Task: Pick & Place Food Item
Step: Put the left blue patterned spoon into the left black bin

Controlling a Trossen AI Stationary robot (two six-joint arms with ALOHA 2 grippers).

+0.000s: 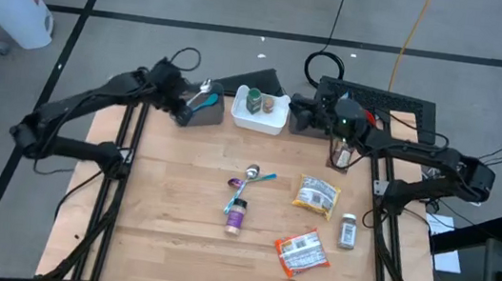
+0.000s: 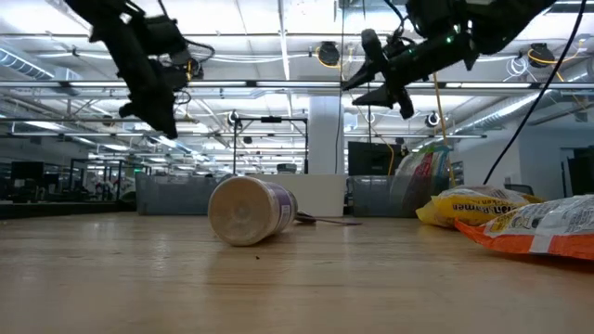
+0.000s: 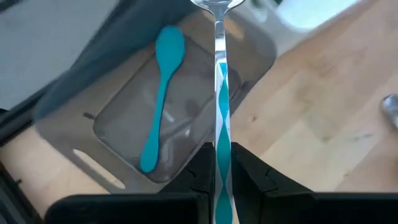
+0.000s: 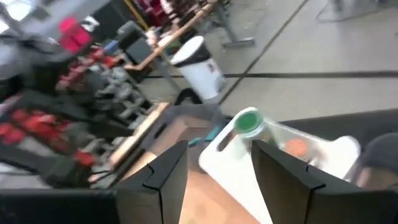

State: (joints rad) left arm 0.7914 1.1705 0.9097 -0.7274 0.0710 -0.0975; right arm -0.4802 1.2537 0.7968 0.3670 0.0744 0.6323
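Two arms reach toward the far edge of the wooden table (image 1: 175, 208). The left gripper (image 3: 217, 171) hangs above the grey bin (image 1: 203, 111) at the far left of the table, with its fingers (image 3: 200, 168) pressed narrow on the handle of a spoon with a teal and white pattern (image 3: 221, 87). The metal bowl of this spoon points away from the wrist, over the bin. Inside the bin lies a teal plastic spoon (image 3: 160, 102), flat on the bottom.

The right gripper (image 4: 217, 165) is raised near the white container (image 1: 261, 110), which stands just beside the grey bin. Its fingers (image 4: 165, 171) stand apart at about half width and nothing is seen between them. In the white container are a jar with a green lid (image 4: 247, 121) and one orange item (image 4: 297, 147) which is too blurred to name.

The food items lie on the open table, well apart from both grippers. A yellow packet (image 1: 315, 195) is right of centre, an orange packet (image 1: 300, 253) is nearer the front edge, and a small spice jar (image 1: 347, 231) is beside them on the right. A spice bottle with a purple label (image 1: 236, 214) lies on its side near the centre, and other spoons lie just beyond it.
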